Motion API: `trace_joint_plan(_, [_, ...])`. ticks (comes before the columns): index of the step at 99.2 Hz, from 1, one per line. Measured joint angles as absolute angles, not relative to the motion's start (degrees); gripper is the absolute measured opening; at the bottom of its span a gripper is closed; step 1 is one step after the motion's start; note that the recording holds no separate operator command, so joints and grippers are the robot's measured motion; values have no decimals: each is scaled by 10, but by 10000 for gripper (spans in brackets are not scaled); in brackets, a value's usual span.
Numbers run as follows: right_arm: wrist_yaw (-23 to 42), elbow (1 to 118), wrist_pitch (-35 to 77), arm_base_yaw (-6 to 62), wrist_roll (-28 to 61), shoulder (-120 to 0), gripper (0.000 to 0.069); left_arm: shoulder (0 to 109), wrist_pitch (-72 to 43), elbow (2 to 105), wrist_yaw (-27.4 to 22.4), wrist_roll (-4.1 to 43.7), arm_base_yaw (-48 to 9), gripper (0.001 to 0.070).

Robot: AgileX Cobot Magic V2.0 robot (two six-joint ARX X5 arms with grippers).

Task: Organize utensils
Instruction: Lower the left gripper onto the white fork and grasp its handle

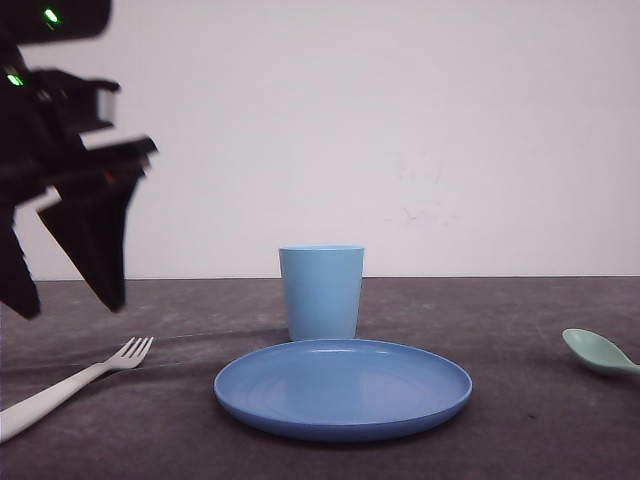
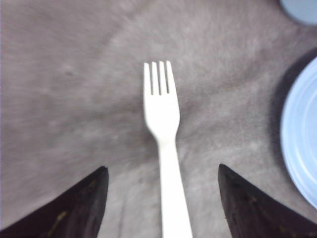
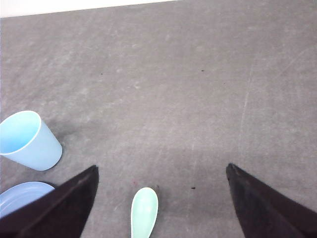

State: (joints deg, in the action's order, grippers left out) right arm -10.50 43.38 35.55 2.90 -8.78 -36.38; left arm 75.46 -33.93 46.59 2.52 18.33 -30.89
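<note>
Left gripper [image 1: 70, 300] hangs above the table, well left of the plate [image 1: 343, 388], dark fingers pointing down and spread wide – nothing held. In the left wrist view the two finger tips [image 2: 79, 208] flank the fork [image 2: 162, 134] with bare table on both sides of the handle; neither finger touches it. Right gripper [image 3: 161, 208] likewise wide open and empty, its fingers either side of the spoon [image 3: 144, 210], clear of it.

Fork: white plastic, slim, four tines, lying flat left of the plate, tines pointing toward the back wall, handle running off the near-left edge of the front view. Spoon [image 1: 598, 352]: pale mint green, oval bowl, flat on the table well right of the plate, at the right frame edge.

Plate: round, blue, shallow, smooth, with a raised rim. Cup [image 1: 321, 292] – light blue, upright, open top – stands just behind the plate. Open table [image 1: 500, 320] between plate and spoon, and between plate and fork. Table surface dark grey, matte, faintly scuffed; plain pale wall behind.
</note>
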Motion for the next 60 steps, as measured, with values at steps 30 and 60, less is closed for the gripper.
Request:
trace_joint_plan(30, [-105,434,356,29,-88,-364,520,819,-302,466,37,203,-330,371])
trace_joint_plan(60, [-105,434,356,29,-88,-364,520,850,-302,466,44,215,-330,349])
